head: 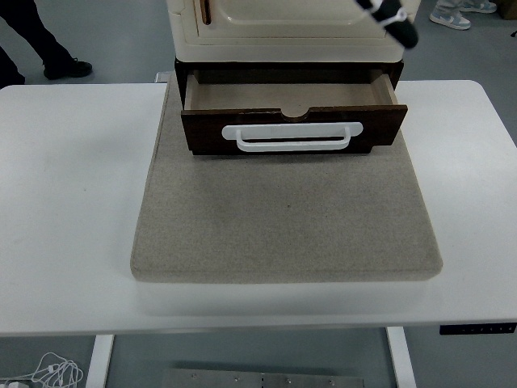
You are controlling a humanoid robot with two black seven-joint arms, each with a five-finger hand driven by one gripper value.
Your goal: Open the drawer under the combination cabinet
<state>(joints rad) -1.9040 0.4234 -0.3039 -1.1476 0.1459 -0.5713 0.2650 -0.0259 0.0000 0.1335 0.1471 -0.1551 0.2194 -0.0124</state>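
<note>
- You see only a small black-and-white tip of the robot hand (394, 22) at the top of the head view, right of centre, in front of the cream cabinet (291, 28); so little of it shows that you cannot tell whether it is released or clenched, or which arm it belongs to.
- That tip holds nothing you can see, and it is well apart from the drawer's handle.
- The dark brown wooden drawer (292, 128) sits directly under the cream cabinet and is pulled partway out toward you, with its pale interior exposed behind the front panel.
- The white bar handle (292, 136) runs across the drawer front, with no hand on it.
- The drawer and cabinet stand at the far edge of a beige felt mat (287, 226), which lies on the white table (69, 202).
- The drawer front overhangs the mat's far portion; the rest of the mat in front of it is bare.
- At the top left, beyond the table, you can see a person's dark trouser legs and shoes (60, 69) on the floor.
</note>
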